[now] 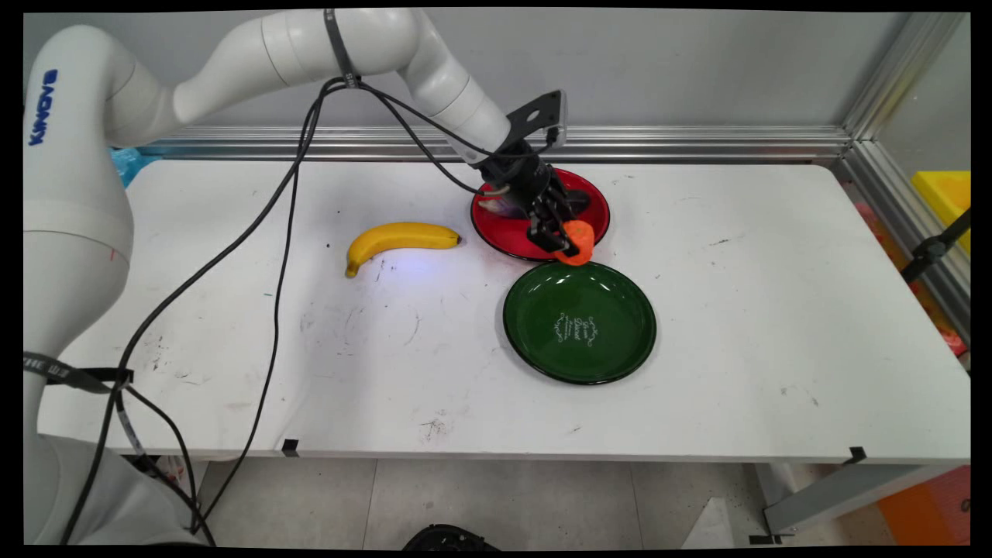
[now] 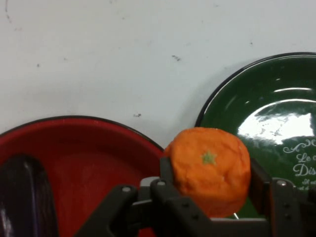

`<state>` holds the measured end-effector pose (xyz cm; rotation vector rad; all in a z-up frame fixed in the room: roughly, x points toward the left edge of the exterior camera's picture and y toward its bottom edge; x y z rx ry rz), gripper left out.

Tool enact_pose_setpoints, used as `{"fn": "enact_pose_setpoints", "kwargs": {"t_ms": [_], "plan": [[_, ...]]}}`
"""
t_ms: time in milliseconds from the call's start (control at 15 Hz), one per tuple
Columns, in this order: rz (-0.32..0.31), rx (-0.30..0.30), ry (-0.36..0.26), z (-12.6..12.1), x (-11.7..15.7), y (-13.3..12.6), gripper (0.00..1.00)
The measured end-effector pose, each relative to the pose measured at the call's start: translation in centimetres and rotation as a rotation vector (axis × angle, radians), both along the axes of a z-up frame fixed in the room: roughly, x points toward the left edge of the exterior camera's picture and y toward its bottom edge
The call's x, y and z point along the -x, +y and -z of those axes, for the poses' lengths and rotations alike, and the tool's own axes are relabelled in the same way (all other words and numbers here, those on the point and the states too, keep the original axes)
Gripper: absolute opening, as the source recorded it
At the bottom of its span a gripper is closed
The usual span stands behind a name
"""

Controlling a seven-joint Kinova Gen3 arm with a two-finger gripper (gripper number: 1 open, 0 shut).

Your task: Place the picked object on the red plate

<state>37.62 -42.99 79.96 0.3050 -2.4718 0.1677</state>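
My gripper (image 1: 572, 242) is shut on an orange fruit (image 1: 577, 242), a soft mandarin with a small green star on top (image 2: 208, 168). It hangs just above the table between the red plate (image 1: 595, 203) and the green plate (image 1: 580, 322). A dark purple object (image 1: 500, 206), like an eggplant, lies on the red plate (image 2: 89, 158), seen at the lower left as a dark purple object (image 2: 22, 197) in the hand view. The green plate (image 2: 266, 98) bears white lettering and nothing else.
A yellow banana (image 1: 397, 239) lies on the white table (image 1: 775, 310) left of the red plate. Black cables hang from the arm over the table's left half. An aluminium rail runs along the back, and a yellow box (image 1: 945, 198) sits beyond the right edge.
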Motion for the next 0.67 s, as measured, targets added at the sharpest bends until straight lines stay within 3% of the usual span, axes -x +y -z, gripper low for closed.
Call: {"fn": "enact_pose_setpoints", "kwargs": {"t_ms": [667], "plan": [[-0.011,-0.003,0.000,1.2,0.1,-0.6,0.00]]}}
